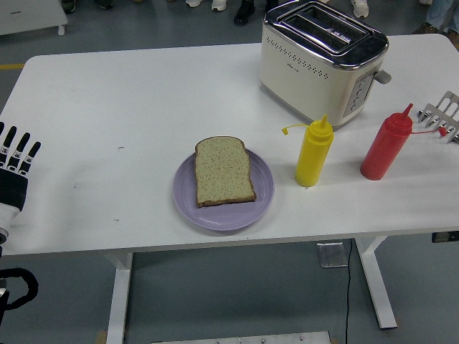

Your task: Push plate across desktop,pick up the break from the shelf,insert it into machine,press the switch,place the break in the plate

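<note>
White tabletop (107, 107) over a grey floor, seen from above. At centre, toward the near edge, a slice of bread (224, 171) lies flat on a lilac plate (188, 203), its long axis running near to far and its rounded crust pointing away from the robot. Judged from this layout, the last step of the task appears complete, and no further move on the bread seems required. Should the slice need handling, it lies to the right of the left hand (14, 168), well apart from it across bare table; this is the only hand in view and therefore the nearer one. That hand hovers above the table's left edge, palm down, its fingers straight, slightly spread and pointing forward, holding nothing. Beyond the plate to the right stand a yellow squeeze bottle (314, 154) and a red squeeze bottle (385, 147); behind them sits a cream toaster (319, 61) with both slots empty. A metal rack (442, 115) shows at the right edge.
</note>
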Action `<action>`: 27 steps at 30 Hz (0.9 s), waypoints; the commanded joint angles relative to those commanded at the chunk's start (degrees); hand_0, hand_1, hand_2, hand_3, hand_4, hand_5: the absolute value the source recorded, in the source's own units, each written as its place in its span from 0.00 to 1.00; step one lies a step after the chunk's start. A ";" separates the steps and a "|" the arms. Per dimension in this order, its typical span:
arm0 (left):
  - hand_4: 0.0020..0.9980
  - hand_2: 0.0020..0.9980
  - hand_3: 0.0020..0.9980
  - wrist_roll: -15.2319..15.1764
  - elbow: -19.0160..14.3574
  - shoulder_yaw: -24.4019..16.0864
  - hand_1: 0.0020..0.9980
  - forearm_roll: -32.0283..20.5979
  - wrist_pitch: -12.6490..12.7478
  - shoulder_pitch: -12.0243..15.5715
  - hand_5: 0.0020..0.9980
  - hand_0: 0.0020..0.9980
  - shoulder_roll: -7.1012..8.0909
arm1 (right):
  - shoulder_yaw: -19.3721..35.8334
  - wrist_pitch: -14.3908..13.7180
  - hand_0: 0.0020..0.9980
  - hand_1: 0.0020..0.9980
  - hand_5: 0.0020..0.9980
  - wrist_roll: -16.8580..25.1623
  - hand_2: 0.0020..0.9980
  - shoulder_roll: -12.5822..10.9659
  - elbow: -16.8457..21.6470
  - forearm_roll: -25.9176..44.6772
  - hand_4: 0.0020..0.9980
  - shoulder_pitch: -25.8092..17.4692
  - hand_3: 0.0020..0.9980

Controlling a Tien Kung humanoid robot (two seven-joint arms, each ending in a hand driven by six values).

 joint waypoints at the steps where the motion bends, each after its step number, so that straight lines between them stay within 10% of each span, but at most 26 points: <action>1: 0.64 0.92 0.86 0.00 0.00 0.02 0.86 0.00 0.00 -0.02 1.00 0.81 0.00 | 1.21 0.13 0.82 0.78 0.52 0.07 0.79 0.36 -0.08 0.21 0.49 -1.27 0.78; 11: 0.64 0.92 0.86 0.03 -0.02 0.06 0.86 0.03 -0.01 -0.41 1.00 0.81 -0.01 | 10.06 2.41 0.82 0.79 0.55 0.54 0.79 5.47 -0.85 -0.60 0.49 -12.48 0.78; 27: 0.64 0.92 0.86 0.20 0.13 0.40 0.86 0.13 -0.01 -0.94 1.00 0.81 -0.05 | 11.63 4.79 0.83 0.79 0.55 0.05 0.79 9.70 -1.30 -1.44 0.48 -16.64 0.78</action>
